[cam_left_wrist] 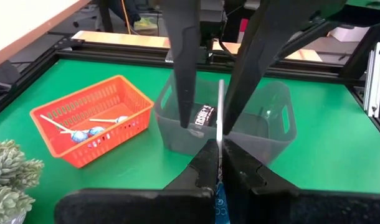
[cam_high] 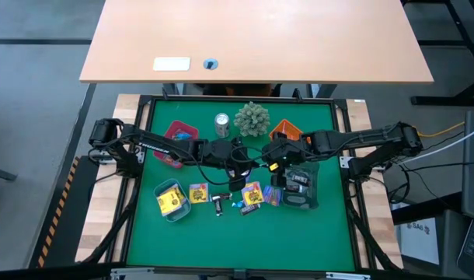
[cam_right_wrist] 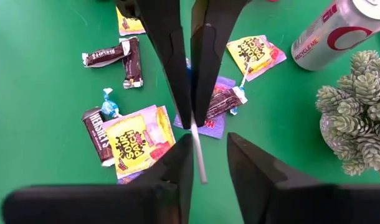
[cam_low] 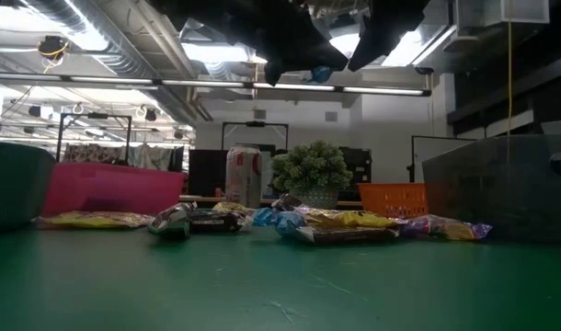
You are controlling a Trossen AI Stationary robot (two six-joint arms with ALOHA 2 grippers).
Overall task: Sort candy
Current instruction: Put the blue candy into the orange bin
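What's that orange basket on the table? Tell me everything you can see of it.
The orange basket is a small rectangular tub, plastic-looking, with slotted walls. It stands upright on the green mat, between the spiky plant and a clear grey bin. Inside lie a few white-stick lollipops with blue wrappers.

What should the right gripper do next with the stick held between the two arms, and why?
Probably close the right gripper fully on the lollipop stick. Its jaws straddle the stick with a gap showing, while the left gripper is shut on the same stick above the table. Only then should the left let go. The orange basket, already holding lollipops, looks like the likely destination.
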